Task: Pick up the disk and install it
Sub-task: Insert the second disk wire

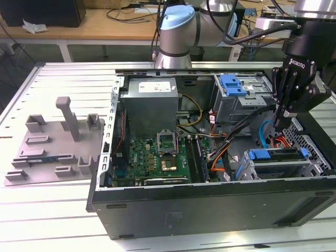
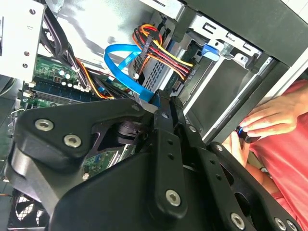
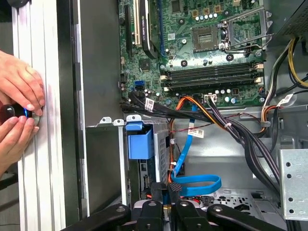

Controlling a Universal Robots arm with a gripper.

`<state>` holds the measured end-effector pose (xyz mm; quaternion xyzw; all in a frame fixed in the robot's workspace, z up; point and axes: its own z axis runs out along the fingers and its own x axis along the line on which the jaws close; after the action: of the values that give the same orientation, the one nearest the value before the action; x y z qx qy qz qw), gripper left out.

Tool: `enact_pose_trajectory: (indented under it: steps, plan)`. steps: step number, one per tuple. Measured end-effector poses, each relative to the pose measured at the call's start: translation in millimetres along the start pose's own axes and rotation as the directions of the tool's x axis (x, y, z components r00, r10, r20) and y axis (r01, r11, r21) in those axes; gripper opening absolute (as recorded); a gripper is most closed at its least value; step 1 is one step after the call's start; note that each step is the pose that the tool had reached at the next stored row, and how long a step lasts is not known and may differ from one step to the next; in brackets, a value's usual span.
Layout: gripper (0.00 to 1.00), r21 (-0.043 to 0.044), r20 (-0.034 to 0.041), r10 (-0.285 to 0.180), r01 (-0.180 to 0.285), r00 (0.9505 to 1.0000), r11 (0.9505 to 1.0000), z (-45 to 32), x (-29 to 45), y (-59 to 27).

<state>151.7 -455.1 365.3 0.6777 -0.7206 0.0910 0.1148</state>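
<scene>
On the table (image 1: 52, 210), to the exterior view's left of the open computer case (image 1: 210, 210), lies one grey moulded fixture plate (image 1: 52, 152) with several upright pegs and blocks. Inside the case, at its left end, stands one grey power-supply box (image 1: 152, 102) with a white sticker whose print is too small to read. Just in front of the box lies the green motherboard (image 1: 152, 157), its processor socket open. Further right, bundles of black, orange and yellow wires cross the middle of the case. One bare blue latch (image 1: 233, 84) sits on the upper drive cage at the back. The claw (image 1: 278, 123) hangs over the case's right end, fingers drawn together with something thin between them, its tips among the cables just above the lower drive cage. There the disk (image 1: 275, 160) sits slotted in. Two blue handles show along that cage's top edge. In the first wrist view one flat blue data cable (image 3: 197, 185) loops close under the claw (image 3: 171, 202), and beyond the case wall a person's two hands (image 3: 19, 84) hold a small dark object.
</scene>
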Motion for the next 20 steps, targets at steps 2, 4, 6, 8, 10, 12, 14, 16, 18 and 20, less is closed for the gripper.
enact_pose_trajectory:
  steps: [2, 4, 6, 8, 10, 12, 14, 16, 18, 20]
  plan:
    - [0.16, 0.0015, 0.0095, 0.0, 0.0, 1.0, 1.0, 0.6, 2.0, 0.7]
    - [0.16, 0.0048, 0.0384, 0.0, 0.0, 0.9993, 1.0, 2.1, 6.7, 0.6]
    - [0.16, 0.0075, 0.0577, 0.0, -0.001, 0.9983, 1.0, 3.0, 9.8, 0.5]
    - [0.16, 0.0125, 0.0848, 0.001, -0.002, 0.9964, 0.9999, 5.0, 16.2, 0.2]
    - [0.16, 0.0157, 0.0962, 0.001, -0.003, 0.9954, 0.9999, 6.1, 20.1, 0.3]
    - [0.16, 0.02, 0.1088, 0.002, -0.004, 0.9941, 0.9998, 7.5, 24.7, 0.9]
    - [0.16, 0.0235, 0.1175, 0.002, -0.005, 0.9931, 0.9997, 8.6, 28.0, 1.5]
    - [0.16, 0.0284, 0.1271, 0.003, -0.007, 0.9919, 0.9996, 9.8, 32.0, 2.5]
    - [0.16, 0.0326, 0.1344, 0.003, -0.008, 0.9909, 0.9994, 10.7, 35.1, 3.3]
    - [0.16, 0.0382, 0.1442, 0.004, -0.01, 0.9895, 0.9992, 11.8, 38.6, 4.1]
